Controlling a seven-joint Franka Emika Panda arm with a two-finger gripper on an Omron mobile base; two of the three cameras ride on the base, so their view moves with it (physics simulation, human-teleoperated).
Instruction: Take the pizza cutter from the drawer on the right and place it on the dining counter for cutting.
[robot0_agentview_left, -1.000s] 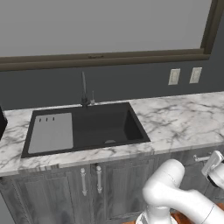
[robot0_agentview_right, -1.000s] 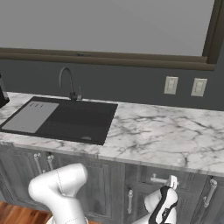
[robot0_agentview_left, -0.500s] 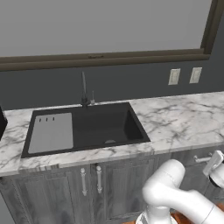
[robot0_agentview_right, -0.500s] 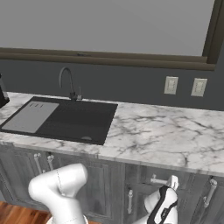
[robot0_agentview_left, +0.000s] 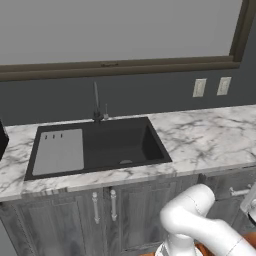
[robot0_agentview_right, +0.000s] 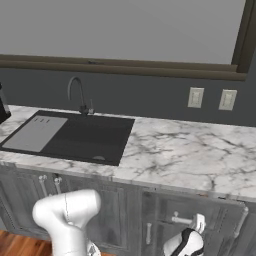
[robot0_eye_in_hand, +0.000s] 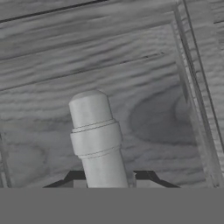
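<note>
Grey wood-grain fills the close-up from the hand: that is the drawer (robot0_eye_in_hand: 144, 87) front, slightly out from the cabinet, and the gripper (robot0_eye_in_hand: 107, 177) is clamped right on its silver handle (robot0_eye_in_hand: 95, 135), the dark fingertips (robot0_eye_in_hand: 75, 176) pinching the round bar from either side. From the right base camera the drawer (robot0_agentview_right: 190, 210) sits under the right end of the marble counter (robot0_agentview_right: 195, 160), its handle (robot0_agentview_right: 182, 219) just left of the white hand (robot0_agentview_right: 192, 235) pressed up to it. Over on the left base camera the arm (robot0_agentview_left: 200, 225) bends low toward the same drawer (robot0_agentview_left: 230, 182) at the frame's right edge. Black sink (robot0_agentview_left: 100, 147) and faucet (robot0_agentview_left: 96, 105) occupy the counter's left half. Pizza cutter: can't tell where it is, drawer's only slightly open.
</note>
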